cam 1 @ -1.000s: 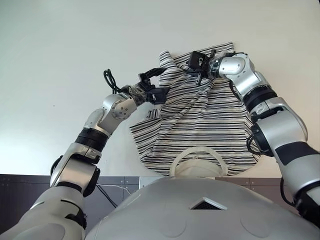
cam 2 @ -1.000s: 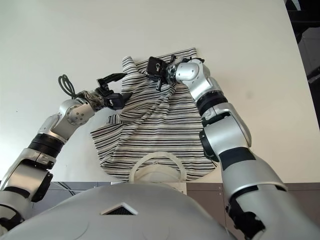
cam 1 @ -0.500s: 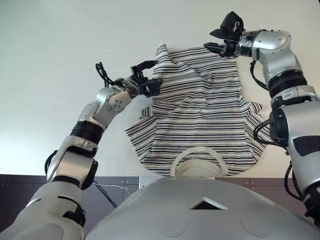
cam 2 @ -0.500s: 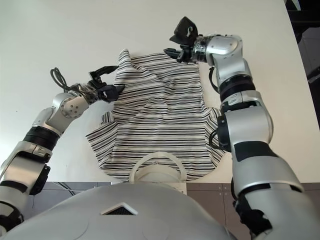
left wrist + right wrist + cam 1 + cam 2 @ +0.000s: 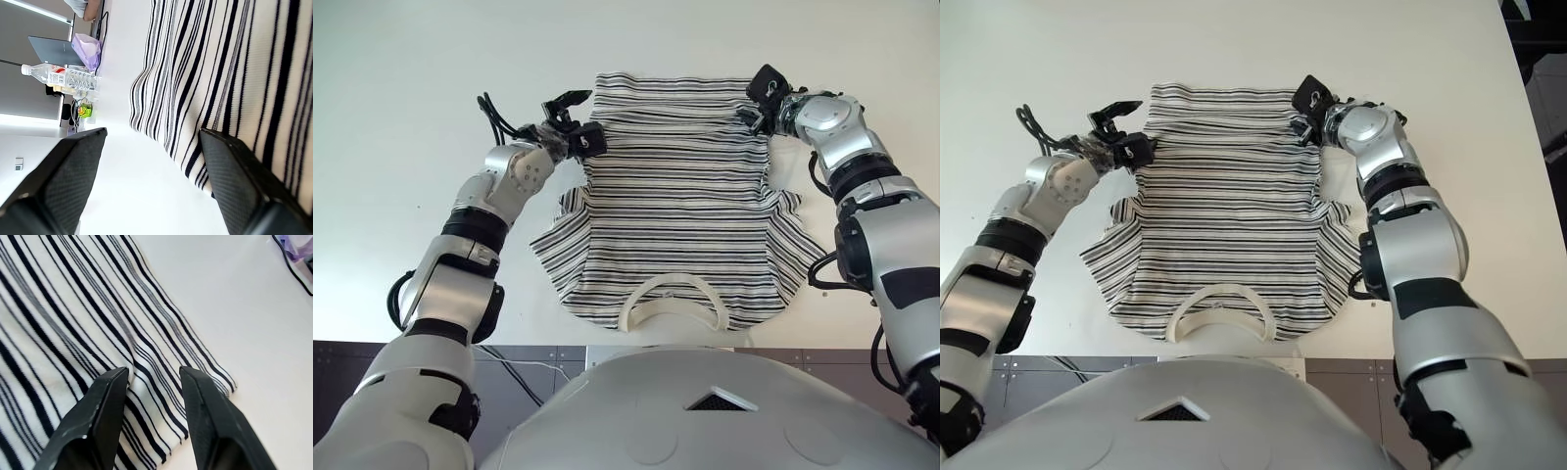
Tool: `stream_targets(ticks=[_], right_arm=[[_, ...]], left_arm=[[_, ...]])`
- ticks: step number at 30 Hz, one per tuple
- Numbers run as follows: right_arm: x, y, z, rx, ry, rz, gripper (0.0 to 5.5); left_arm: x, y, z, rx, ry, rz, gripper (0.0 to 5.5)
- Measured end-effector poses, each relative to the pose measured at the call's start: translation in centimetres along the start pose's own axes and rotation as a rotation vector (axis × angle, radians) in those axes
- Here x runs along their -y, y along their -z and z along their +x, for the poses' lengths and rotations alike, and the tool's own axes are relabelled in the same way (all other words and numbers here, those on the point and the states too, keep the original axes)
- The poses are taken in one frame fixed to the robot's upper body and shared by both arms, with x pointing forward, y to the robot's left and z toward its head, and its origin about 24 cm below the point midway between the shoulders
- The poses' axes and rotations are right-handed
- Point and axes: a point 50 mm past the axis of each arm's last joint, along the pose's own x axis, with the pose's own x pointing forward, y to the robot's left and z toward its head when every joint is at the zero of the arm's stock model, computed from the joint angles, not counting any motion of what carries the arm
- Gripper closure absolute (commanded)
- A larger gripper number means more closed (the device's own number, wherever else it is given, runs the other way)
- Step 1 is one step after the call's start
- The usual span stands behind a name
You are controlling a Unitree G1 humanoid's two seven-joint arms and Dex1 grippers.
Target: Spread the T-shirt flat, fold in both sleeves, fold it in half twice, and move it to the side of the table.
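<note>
Two grippers, both with jaws parted and holding nothing. The T-shirt point(image 5: 680, 196) lies spread across the white table point(image 5: 411, 78), far hem corners right at the jaws, collar point(image 5: 671, 299) at the end well away from them.

Left gripper point(image 5: 578, 117) hovers at one hem corner. From its wrist, one finger point(image 5: 234, 171) sits over striped cloth, the other point(image 5: 63, 171) over bare table, and the shirt's edge runs through the gap between them. Right gripper point(image 5: 756, 110) is at the opposite corner. Its narrower gap point(image 5: 154, 374) has flat fabric directly beneath and the hem's edge just beyond the fingertips.

How will it handle? It looks like a thin, light knit, completely limp. It should drape and wrinkle, and it will probably drag on the tabletop rather than slide as a sheet, so a one-sided pull would likely skew it.

Next come the sleeves point(image 5: 556, 250), which flare out closer in than both jaws. The best hold looks like a pinch at each sleeve's outer edge, low to the table and taking only that sleeve. A grab mid-panel would likely bunch the body underneath.
</note>
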Motion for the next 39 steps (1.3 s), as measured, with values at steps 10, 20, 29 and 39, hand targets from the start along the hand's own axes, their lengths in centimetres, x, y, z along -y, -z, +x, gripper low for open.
stream_targets(ticks=[10,20,29,39], right_arm=[[2.5,-1.6,-3.6,0.356,-0.081,0.018,3.58],[-3.3,5.9,-10.7,0.164,-0.453,-0.069,3.58],[-2.4,7.8,-11.7,0.082,-0.354,-0.118,3.58],[-1.6,3.6,-16.3,0.386,-0.087,0.227,3.58]], left_arm=[[0.7,0.4,-1.3,0.009,-0.062,-0.106,1.97],[-4.6,0.3,-5.7,-0.009,-0.456,-0.151,1.97],[-2.2,2.5,-12.4,-0.169,-0.399,-0.410,1.97],[5.6,-1.0,-21.0,-0.354,-0.034,-1.086,1.97]])
